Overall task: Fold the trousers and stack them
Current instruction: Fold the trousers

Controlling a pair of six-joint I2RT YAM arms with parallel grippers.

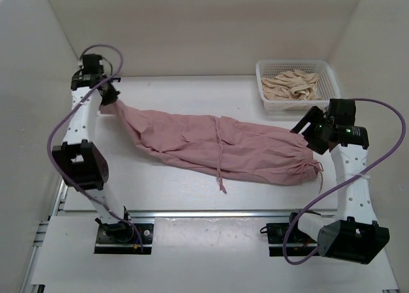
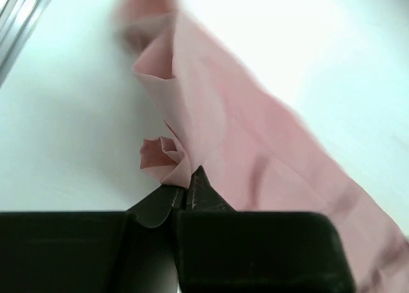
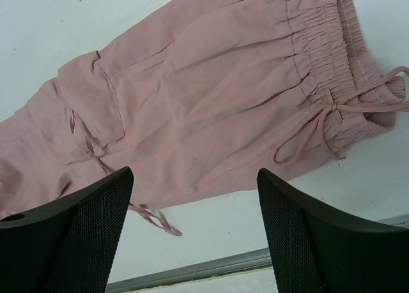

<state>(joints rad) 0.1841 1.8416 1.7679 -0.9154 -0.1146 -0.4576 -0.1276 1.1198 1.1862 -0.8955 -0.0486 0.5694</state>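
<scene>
The dusty-pink trousers lie stretched out across the white table, leg end at the far left, gathered waistband with its drawstring bow at the right. My left gripper is shut on the leg end. In the left wrist view its tips pinch a small fold of pink fabric, and the cloth runs away to the right. My right gripper hovers open over the waist end. Its fingers stand wide apart above the trousers, with nothing between them.
A white mesh basket holding crumpled beige cloth stands at the back right, just behind the right arm. A metal rail runs along the table's near edge, also visible in the right wrist view. White walls enclose the table.
</scene>
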